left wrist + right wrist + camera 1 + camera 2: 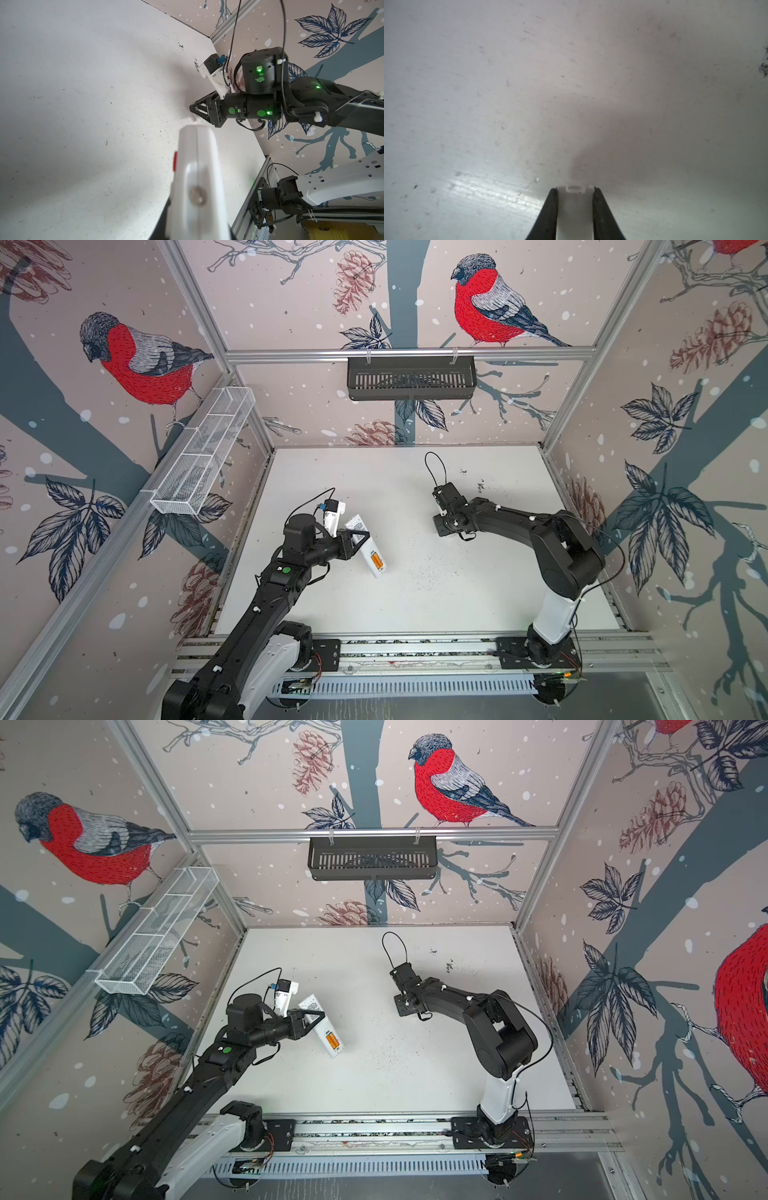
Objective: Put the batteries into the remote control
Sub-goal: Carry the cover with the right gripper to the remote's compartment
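Note:
The white remote control (362,533) is tilted above the table's left half, back side up, with its compartment uncovered. Two orange batteries (376,561) lie side by side in that compartment, seen in both top views (331,1040). My left gripper (356,537) is shut on the remote's middle. In the left wrist view the remote (199,176) fills the foreground, blurred. My right gripper (574,189) is down at the table further back and right, its fingers shut on a small white battery cover (574,207). From above, the right gripper (441,526) hides the cover.
A black slotted basket (411,377) hangs on the back wall. A white wire basket (203,452) hangs on the left wall. Dark specks dot the white table (436,576). An aluminium rail (415,649) carrying both arm bases runs along the front edge.

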You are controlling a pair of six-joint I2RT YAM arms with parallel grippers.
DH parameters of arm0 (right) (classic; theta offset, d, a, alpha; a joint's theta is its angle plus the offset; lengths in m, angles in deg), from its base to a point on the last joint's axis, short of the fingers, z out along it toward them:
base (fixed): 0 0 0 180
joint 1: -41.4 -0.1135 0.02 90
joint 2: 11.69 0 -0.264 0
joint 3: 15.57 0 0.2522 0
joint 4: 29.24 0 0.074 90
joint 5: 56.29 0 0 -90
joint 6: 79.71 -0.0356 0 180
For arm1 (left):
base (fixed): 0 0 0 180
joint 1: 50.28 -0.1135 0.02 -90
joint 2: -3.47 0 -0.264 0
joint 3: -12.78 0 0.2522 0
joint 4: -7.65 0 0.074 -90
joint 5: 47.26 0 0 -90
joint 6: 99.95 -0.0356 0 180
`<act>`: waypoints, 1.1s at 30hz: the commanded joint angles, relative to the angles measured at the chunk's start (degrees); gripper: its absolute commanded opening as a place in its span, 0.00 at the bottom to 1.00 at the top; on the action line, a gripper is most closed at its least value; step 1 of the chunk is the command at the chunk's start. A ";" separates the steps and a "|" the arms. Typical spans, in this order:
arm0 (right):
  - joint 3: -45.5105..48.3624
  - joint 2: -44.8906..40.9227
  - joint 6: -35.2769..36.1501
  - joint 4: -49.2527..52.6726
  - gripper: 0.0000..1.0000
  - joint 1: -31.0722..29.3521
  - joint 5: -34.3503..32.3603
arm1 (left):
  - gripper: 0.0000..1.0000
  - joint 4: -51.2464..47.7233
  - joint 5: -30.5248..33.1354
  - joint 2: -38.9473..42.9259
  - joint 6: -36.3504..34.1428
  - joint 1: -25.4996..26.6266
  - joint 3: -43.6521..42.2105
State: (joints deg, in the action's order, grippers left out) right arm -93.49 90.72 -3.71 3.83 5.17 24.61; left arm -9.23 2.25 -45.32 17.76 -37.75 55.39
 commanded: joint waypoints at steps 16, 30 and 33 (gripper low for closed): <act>10.31 -21.68 1.12 -22.37 0.21 -19.33 11.23 | 0.00 13.48 -9.53 -2.10 10.52 -3.85 -3.30; 11.94 -23.81 1.87 -33.54 0.21 -30.55 4.76 | 0.00 38.07 -22.05 -2.94 28.90 -10.86 -9.99; 12.19 -23.49 1.68 -34.18 0.21 -30.85 3.76 | 0.00 40.30 -23.54 -3.57 30.85 -11.22 -10.03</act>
State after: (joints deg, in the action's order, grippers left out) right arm -81.51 67.34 -2.82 -26.44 -25.49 30.93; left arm 22.68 -17.62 -48.62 44.62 -48.65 45.51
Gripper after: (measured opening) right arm 0.257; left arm 0.216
